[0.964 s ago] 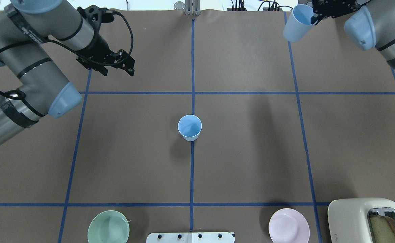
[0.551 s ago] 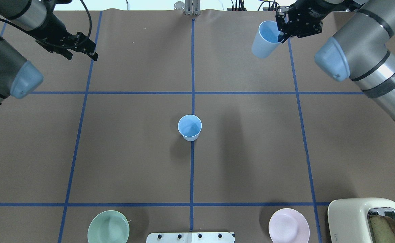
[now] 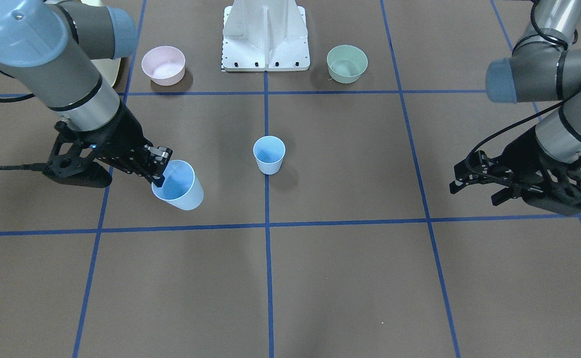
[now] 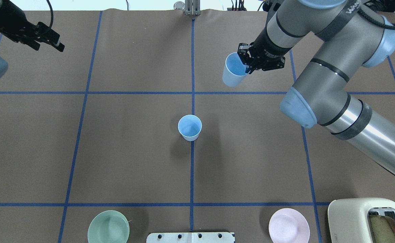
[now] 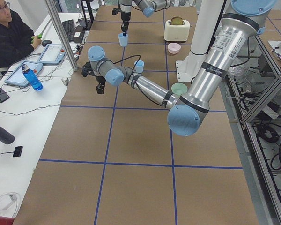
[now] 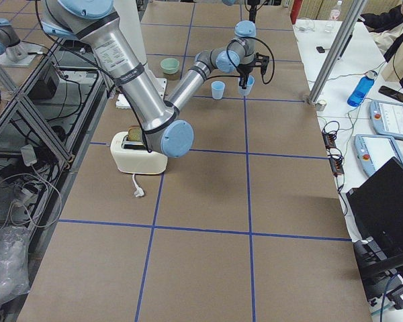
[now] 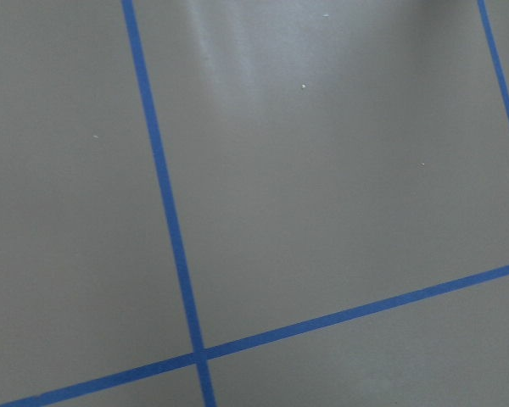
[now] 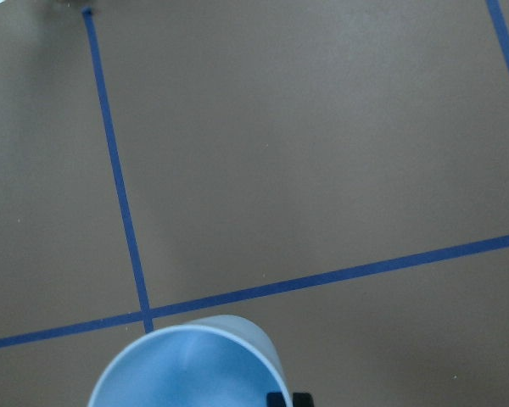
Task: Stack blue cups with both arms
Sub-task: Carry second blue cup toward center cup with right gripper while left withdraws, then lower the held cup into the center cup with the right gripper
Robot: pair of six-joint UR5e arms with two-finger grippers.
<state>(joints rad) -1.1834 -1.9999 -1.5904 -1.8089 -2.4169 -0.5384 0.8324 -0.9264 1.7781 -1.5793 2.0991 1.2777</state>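
Observation:
One blue cup (image 4: 190,127) stands upright and empty on the table's centre line; it also shows in the front view (image 3: 269,155). My right gripper (image 4: 247,68) is shut on the rim of the second blue cup (image 4: 232,70), holding it tilted above the table, beyond and to the right of the standing cup. In the front view the held cup (image 3: 178,186) hangs from the right gripper (image 3: 160,168). The right wrist view shows the held cup's rim (image 8: 187,365) over bare table. My left gripper (image 4: 57,42) is open and empty at the far left, also seen in the front view (image 3: 474,191).
A mint-green bowl (image 4: 108,226) and a pink bowl (image 4: 289,225) sit near the robot's base, either side of the white pedestal (image 3: 265,35). A cream toaster (image 4: 366,219) with bread stands at the near right corner. An operator (image 5: 9,33) sits beyond the far edge.
My right arm has carried the blue cup from the far right corner leftward and nearer the centre. My left arm has drawn back to the far left, still open.

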